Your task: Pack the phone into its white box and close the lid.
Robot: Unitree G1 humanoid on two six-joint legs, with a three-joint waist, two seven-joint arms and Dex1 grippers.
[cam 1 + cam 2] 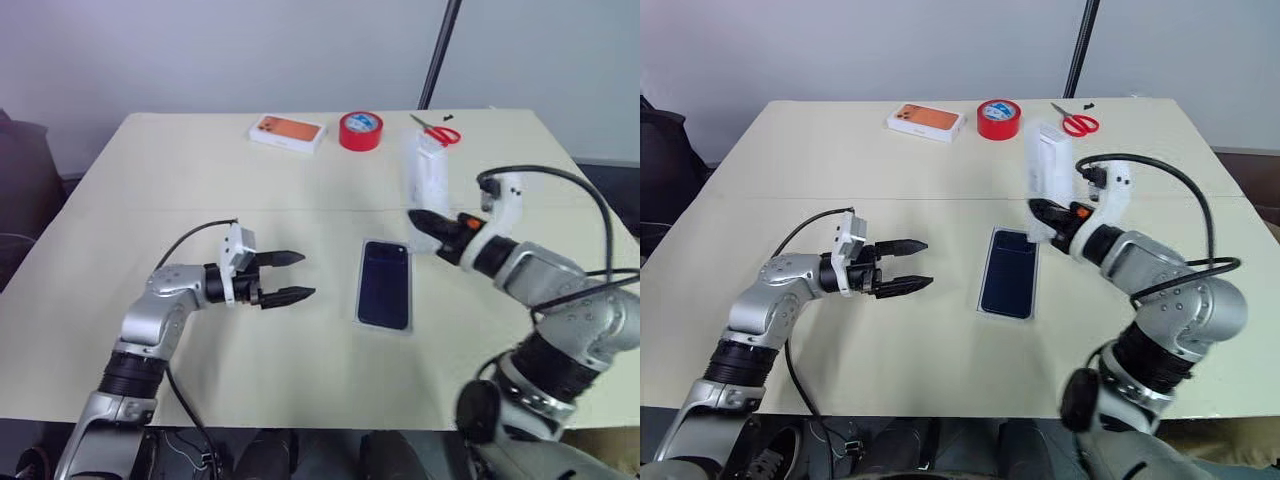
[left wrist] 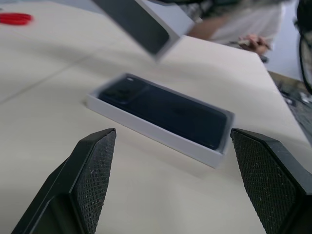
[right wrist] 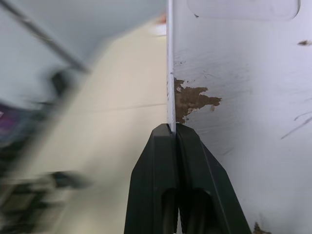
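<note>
Left eye view: no legible writing on any item. Near left, the left gripper (image 1: 293,277) is hovering over the table (image 1: 150,180) with jaws spread wide, empty, pointing at one white box (image 1: 383,322). One phone (image 1: 385,284) is lying inside that box, at table centre. Just right, the right gripper (image 1: 1042,218) is pinching one lid (image 1: 1048,168) by its edge, holding it upright above the table. Far side: one orange-topped box (image 1: 288,132), one red tape roll (image 1: 360,130), one pair of red scissors (image 1: 438,131).
</note>
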